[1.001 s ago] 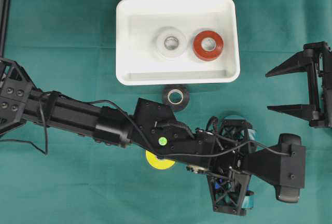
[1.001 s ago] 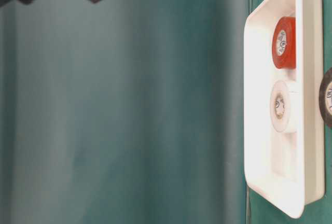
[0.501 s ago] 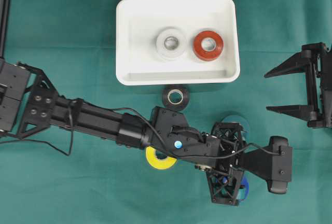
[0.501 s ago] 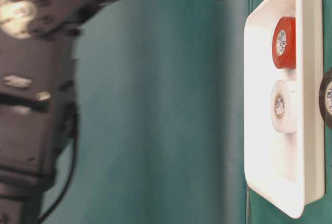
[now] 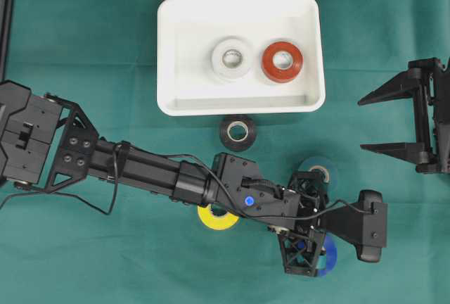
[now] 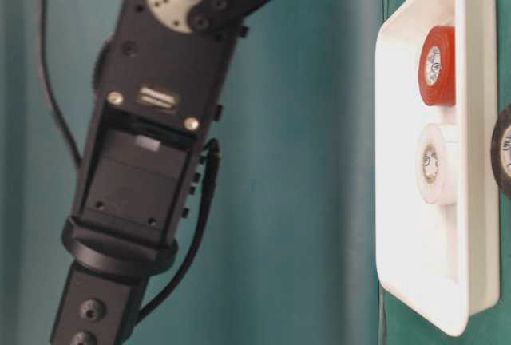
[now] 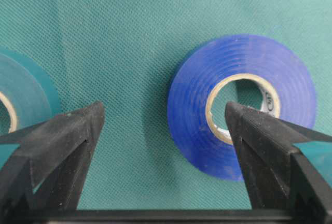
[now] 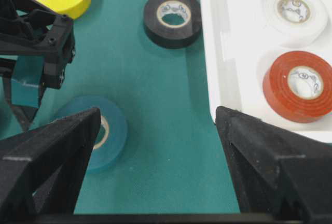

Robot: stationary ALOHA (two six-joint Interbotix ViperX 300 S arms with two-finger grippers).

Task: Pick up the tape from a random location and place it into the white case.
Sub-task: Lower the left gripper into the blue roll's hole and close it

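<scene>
Straddling the glossy blue tape roll (image 7: 241, 107), left claw (image 7: 163, 130) is wide open, holding nothing; one finger sits over the roll's core, so nothing's gripped yet. Right claw (image 5: 390, 122) idles open and empty. Teal (image 5: 318, 172), yellow (image 5: 216, 217) and black (image 5: 238, 132) rolls lie on the green worktop (image 5: 91, 58). Shallow white plastic case (image 5: 169, 51) holds white (image 5: 232, 58) and red (image 5: 282, 61) rolls: two in, four left.

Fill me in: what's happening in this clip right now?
The left gripper hangs open over the blue tape roll, one finger over its core hole, the other on bare cloth; nothing is gripped yet. The white case already holds a white roll and a red roll. Black, yellow and teal rolls lie on the cloth. The right gripper is open, off to the side.
</scene>
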